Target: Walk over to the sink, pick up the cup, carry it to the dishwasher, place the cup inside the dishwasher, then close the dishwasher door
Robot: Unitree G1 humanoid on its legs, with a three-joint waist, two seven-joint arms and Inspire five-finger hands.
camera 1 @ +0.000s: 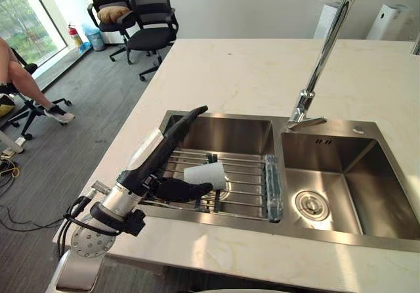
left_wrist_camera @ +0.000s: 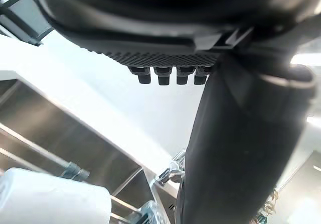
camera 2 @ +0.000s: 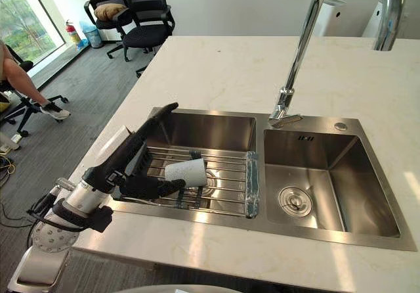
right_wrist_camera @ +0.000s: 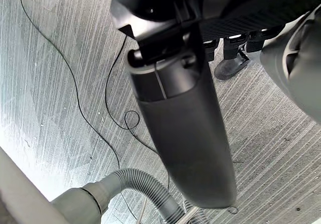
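Observation:
A white cup [camera 1: 205, 173] lies on its side on a wire rack [camera 1: 252, 175] in the left basin of the steel sink [camera 1: 223, 117]. My left hand [camera 1: 176, 189] reaches into that basin from the near left, open. Its thumb reaches over the rack just below the cup's near side, and its straight fingers point up over the basin's left part. I cannot tell whether the thumb touches the cup. In the left wrist view the cup [left_wrist_camera: 50, 199] shows close beside the thumb [left_wrist_camera: 241, 148]. My right hand [right_wrist_camera: 185, 133] hangs open above the floor.
A tall curved faucet [camera 1: 321, 56] rises behind the divider, beside the right basin [camera 1: 341, 175] with its drain. Pale countertop [camera 1: 249, 69] surrounds the sink. Office chairs [camera 1: 151, 23] stand far left, and a seated person's leg [camera 1: 26, 86] shows at the left edge. A grey ribbed hose [right_wrist_camera: 130, 181] lies on the floor.

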